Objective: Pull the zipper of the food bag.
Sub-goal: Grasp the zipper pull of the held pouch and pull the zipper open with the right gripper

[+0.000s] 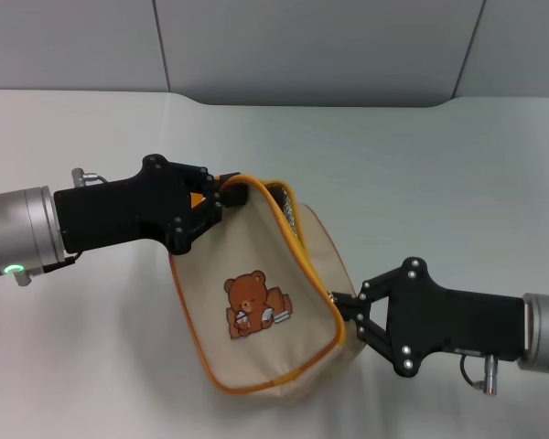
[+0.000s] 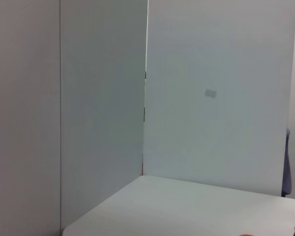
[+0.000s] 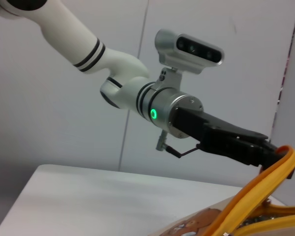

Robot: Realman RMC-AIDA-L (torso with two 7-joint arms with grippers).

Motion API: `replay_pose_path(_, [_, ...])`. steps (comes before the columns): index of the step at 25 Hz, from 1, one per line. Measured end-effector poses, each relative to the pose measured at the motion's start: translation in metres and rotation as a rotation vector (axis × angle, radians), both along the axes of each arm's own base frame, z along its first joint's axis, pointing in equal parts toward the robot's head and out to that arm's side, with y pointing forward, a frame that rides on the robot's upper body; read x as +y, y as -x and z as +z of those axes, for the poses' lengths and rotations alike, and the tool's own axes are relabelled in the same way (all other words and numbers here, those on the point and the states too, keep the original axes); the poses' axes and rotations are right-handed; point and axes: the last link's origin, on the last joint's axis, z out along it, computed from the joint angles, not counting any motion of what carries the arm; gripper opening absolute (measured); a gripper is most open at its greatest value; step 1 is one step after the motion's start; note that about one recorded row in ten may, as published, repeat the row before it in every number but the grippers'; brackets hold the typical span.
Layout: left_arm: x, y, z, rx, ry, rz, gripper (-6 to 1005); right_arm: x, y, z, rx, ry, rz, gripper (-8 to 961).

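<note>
The food bag lies mid-bench with its zip track already gaping along the top edge. My left gripper jaws clamp the orange strap handle at its 11 o'clock corner, while my right gripper jaws pinch the zipper at 3 o'clock. I judge most of the pull done, with only the lower run left.

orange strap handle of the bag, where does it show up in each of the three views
Head view: the orange strap handle arches at the food bag's far top corner, clamped by the left gripper.
Left wrist view: only an orange sliver at the bottom edge, possibly the handle; cannot tell.
Right wrist view: it curves up at lower right to the left gripper.
Shared landmark: the left gripper, in head and right wrist views.
</note>
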Motion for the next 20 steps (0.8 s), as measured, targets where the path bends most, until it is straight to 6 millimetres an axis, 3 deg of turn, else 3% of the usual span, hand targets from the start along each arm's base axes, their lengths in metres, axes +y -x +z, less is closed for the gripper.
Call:
replay_pose_path(7, [0.003, 0.003, 0.003, -0.004, -0.021, 0.029, 59, -0.015, -0.012, 0.001, -0.017, 0.051, -0.033, -1])
replay_pose_path(12, [0.004, 0.006, 0.005, -0.009, -0.038, 0.049, 58, -0.023, -0.02, 0.012, 0.002, 0.047, -0.064, 2])
replay_pose_path(20, [0.003, 0.008, -0.001, -0.015, -0.031, 0.071, 80, -0.017, -0.022, 0.021, 0.061, 0.029, -0.151, 8])
